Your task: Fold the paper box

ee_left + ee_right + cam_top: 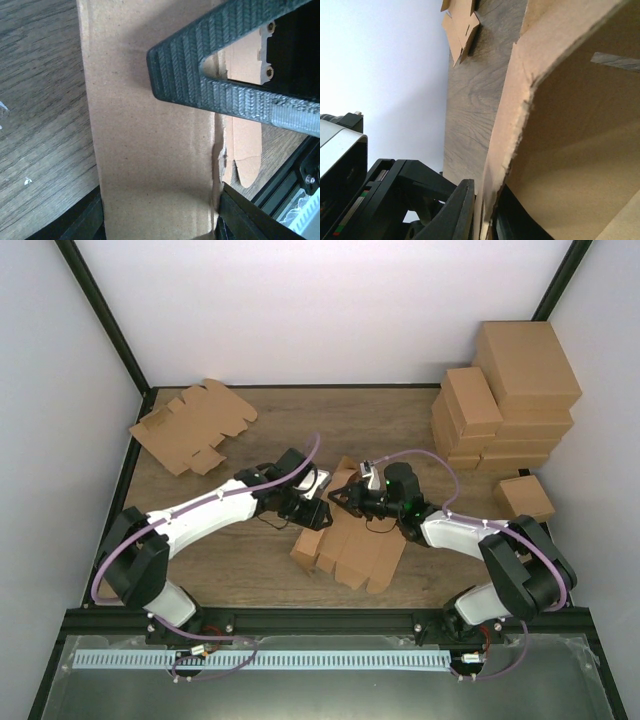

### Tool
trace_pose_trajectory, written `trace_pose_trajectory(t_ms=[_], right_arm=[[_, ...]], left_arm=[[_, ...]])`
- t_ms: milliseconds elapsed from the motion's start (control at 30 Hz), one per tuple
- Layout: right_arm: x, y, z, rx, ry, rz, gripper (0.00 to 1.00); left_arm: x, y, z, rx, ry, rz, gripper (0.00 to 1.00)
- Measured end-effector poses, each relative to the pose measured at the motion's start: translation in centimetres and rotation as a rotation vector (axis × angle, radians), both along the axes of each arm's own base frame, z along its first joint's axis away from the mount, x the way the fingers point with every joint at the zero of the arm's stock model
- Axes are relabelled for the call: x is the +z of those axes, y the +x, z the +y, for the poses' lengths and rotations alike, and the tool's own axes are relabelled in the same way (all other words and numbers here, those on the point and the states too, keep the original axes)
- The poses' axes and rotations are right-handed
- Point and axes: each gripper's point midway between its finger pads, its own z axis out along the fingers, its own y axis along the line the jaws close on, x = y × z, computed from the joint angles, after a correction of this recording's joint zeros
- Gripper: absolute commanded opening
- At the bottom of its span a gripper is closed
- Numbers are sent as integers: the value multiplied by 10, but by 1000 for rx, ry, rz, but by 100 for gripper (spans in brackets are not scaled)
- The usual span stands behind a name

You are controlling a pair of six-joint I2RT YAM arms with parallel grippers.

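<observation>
Right gripper (485, 212) was clenched on a thin raised flap of the paper box (355, 552), the cardboard edge running down between its two fingers. It met the box at the far end, on the side away from the carton stack (510, 400). The box itself lay partly opened out on the table (240, 565), well to the left of the carton stack and nearer the arm bases.

On the side of the box away from the carton stack, the left gripper (312, 512) had its jaws parted astride a long flat panel, one finger at each edge. Whether they were squeezing that panel or only bracketing it could not be told.

The step in hand looked like raising one wall about its crease. To do it well, the left fingers probably needed to pin the panel flat right beside the score line. The right hand could then swing its flap about that line, not pull it. One edge of the panel looked ragged in the left wrist view, so a hard tug there risked a tear.
</observation>
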Motion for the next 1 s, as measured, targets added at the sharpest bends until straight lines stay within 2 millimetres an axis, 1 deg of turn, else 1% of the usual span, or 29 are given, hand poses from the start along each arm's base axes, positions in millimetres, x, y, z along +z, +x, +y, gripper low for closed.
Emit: trace_pose_trajectory(t_ms=[133,233,367,433,467,500,600,633,700,733,867,900,1000], right_arm=[[-1,0,0,1,-4,-3,23],[-4,-1,-2,3,-22,-2,32],[-3,-5,-9,-7,-66,-16,42],[3,-7,-15,-22,-92,-42,55],[6,-8,-18,-32,-103,-52,59],[9,-9,-23,-46,-120,-69,60],[16,-14,-38,-92,-167,-118,59],[16,-16,-43,-103,-181,-129,58],[7,-22,-53,-120,-219,-133,52],[0,-25,-56,-122,-238,-127,49],[-47,-43,-68,-97,-325,-31,37],[-58,-47,-70,-89,-341,-3,36],[-82,-57,-72,-70,-367,59,33]], left_arm=[[-2,1,2,4,15,0,53],[-3,2,3,8,26,-5,53],[-5,3,5,11,38,-8,53],[-6,4,5,13,43,-11,53],[-6,4,6,14,45,-12,53],[-6,4,6,14,47,-13,53],[-7,5,7,14,51,-16,53],[-7,4,7,13,52,-16,53],[-8,4,8,11,57,-17,53],[-8,4,8,9,59,-17,53],[-12,2,7,-6,84,-23,53],[-14,1,7,-11,93,-24,52],[-20,-2,3,-27,123,-28,52]])
